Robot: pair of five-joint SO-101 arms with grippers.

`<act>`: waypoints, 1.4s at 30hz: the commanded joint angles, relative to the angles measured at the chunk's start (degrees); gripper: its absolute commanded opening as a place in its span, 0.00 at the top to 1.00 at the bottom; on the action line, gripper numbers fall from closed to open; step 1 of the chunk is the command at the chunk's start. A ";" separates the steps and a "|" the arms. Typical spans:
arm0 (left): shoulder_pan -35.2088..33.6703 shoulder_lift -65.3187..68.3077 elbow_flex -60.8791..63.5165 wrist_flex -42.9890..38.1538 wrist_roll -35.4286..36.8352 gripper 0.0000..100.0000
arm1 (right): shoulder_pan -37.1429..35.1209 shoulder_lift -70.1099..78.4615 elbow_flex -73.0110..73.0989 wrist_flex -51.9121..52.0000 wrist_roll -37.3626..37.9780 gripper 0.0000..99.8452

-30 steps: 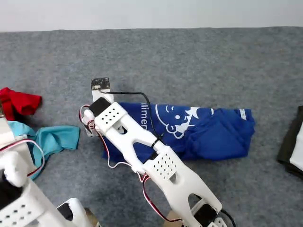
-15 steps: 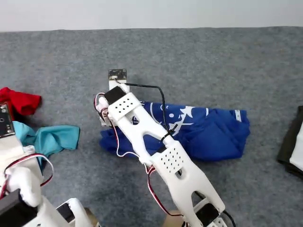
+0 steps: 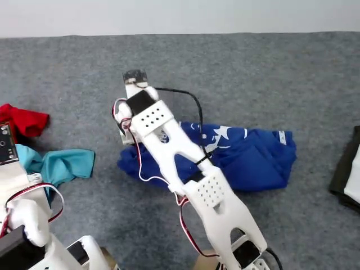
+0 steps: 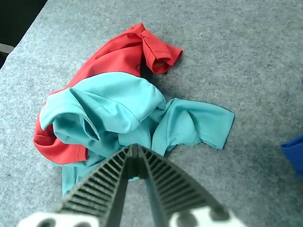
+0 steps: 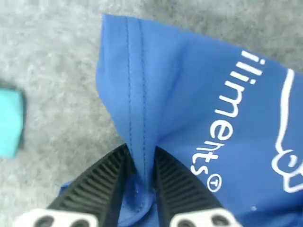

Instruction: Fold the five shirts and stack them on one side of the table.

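High view sets the blue shirt (image 3: 253, 160) mid-table, rumpled, its hem pinched by the right gripper (image 5: 141, 152). At 9 o'clock the teal shirt (image 3: 64, 164) and red shirt (image 3: 22, 121) lie crumpled. The left gripper (image 4: 135, 149) is clenched empty. I judge most of the folding undone.

So the blue shirt (image 3: 253, 157) is solid royal blue with white print: stars, a little cartoon face and some lettering. There's also a plain teal shirt (image 3: 64, 164) and a plain red shirt (image 3: 22, 121), all on a speckled grey tabletop (image 3: 270, 73). The right arm (image 3: 211, 194) is white with black motor blocks and red, white and black wires, and the garment (image 3: 343, 169) at the edge is dark with a white bit.
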State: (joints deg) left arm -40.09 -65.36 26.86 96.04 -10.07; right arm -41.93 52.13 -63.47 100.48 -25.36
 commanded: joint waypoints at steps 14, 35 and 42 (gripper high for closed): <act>-0.09 -0.26 -0.57 -0.97 -0.53 1.00 | 14.46 -37.49 42.99 2.33 10.90 0.99; -0.09 -0.26 -0.57 -0.88 -0.53 1.00 | 45.05 -40.84 50.37 1.01 28.22 0.99; -0.09 -0.26 -0.57 -0.88 -0.53 1.00 | 50.77 -40.84 55.74 -6.73 32.00 0.99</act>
State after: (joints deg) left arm -40.09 -65.36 26.86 96.04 -10.07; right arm 6.77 14.51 -8.44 96.44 5.05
